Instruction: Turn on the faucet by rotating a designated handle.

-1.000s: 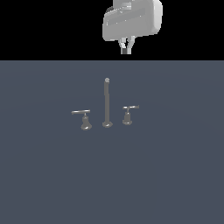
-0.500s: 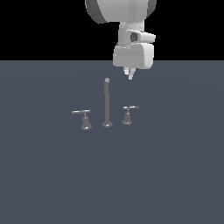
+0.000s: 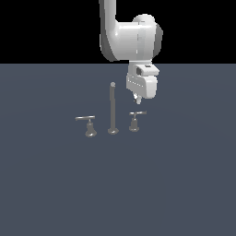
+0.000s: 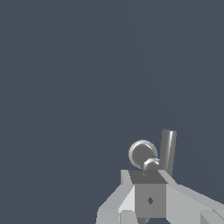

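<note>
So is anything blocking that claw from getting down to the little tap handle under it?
Nothing visible is. The gripper hangs just above the designated handle, with only open space between them. The spout stands off to the exterior view's left, clear of that path.

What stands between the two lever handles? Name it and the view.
The faucet's tall spout stands between the designated handle and the longer-levered handle, seen in the exterior view.
</note>
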Robot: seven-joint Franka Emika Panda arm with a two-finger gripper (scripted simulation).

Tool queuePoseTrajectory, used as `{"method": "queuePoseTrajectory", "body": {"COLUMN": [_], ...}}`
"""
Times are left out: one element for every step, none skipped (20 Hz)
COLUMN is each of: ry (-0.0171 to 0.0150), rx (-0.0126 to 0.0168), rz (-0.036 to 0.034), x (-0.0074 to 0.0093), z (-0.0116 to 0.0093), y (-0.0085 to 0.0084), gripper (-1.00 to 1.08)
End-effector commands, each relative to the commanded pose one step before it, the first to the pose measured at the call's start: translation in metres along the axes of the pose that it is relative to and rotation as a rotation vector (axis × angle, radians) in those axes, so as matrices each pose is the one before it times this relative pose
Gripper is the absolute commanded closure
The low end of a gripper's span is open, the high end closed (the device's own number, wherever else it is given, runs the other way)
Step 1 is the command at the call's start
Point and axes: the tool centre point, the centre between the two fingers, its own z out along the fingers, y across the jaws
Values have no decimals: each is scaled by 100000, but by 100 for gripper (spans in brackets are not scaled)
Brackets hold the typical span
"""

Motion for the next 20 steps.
{"method": "queuePoseTrajectory", "body": {"ry": [49, -15, -14, -13, -12, -10, -9, -7, -5, -3, -1, 0, 0, 0, -24, 0, 0, 0, 0, 0], "rx": [289, 44, 40, 35, 30, 26, 21, 16, 12, 7, 3, 0, 0, 0, -83, 0, 0, 0, 0, 0], "rz": [3753, 1164, 1042, 918, 796, 674, 552, 431, 305, 183, 69, 0, 0, 0, -83, 0, 0, 0, 0, 0], "x": [430, 122, 107, 92, 78, 66, 53, 42, 28, 16, 11, 0, 0, 0, -12, 183, 185, 187, 189, 191], "z": [1613, 533, 478, 424, 368, 312, 256, 199, 143, 86, 28, 0, 0, 0, 8, 5, 5, 5, 5, 5], "y": [-318, -77, -66, -56, -46, -38, -30, -22, -16, -10, -1, 0, 0, 0, 27, 311, 314, 317, 320, 323], "gripper": [108, 108, 108, 108, 108, 108, 108, 108, 108, 108, 108, 108, 108, 108, 108, 108, 108, 108, 108, 108]}}
